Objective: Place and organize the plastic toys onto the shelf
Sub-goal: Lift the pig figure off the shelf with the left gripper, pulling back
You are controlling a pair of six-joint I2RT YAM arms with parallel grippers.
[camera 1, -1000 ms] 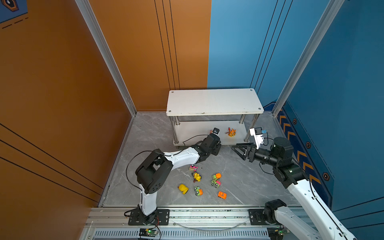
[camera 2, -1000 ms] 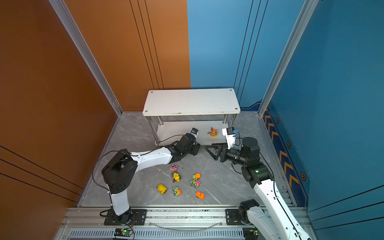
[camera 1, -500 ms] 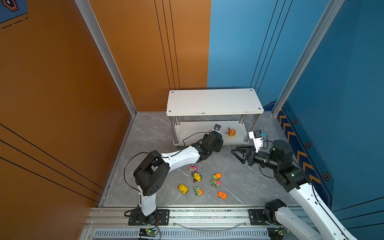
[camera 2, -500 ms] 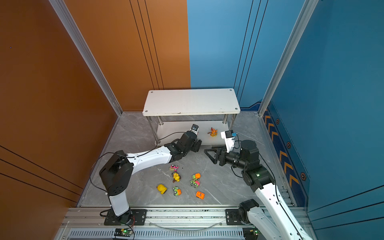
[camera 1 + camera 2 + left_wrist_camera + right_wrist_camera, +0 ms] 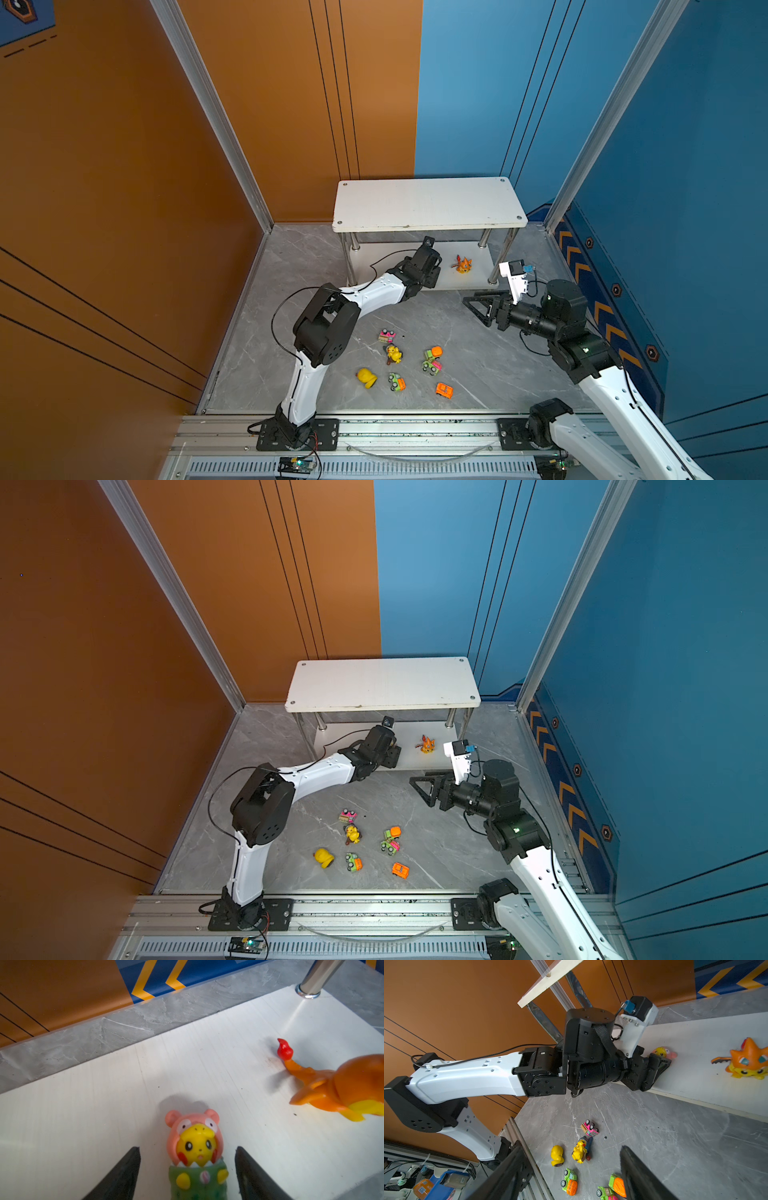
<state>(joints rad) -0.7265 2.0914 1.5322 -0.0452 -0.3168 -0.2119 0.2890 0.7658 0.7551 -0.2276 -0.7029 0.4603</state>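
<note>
white shelf [image 5: 424, 203], orange figurine [image 5: 361, 1078] (red tail-tip)

The shelf [image 5: 428, 203] has matt white boards, and the left wrist view shows a fine straight grain in them. Its leg [image 5: 315, 976] is mirror-bright chrome tube. The tabletop [image 5: 478, 365] looks like grey veined stone, smooth with a dull sheen. The pink-hooded figurine [image 5: 195, 1142] and the orange figurine [image 5: 353, 1082] are glossy moulded plastic. The left end effector [image 5: 187, 1150] has fingers [image 5: 124, 1174] of matt black plastic. The near rail [image 5: 415, 428] is brushed aluminium.
</note>
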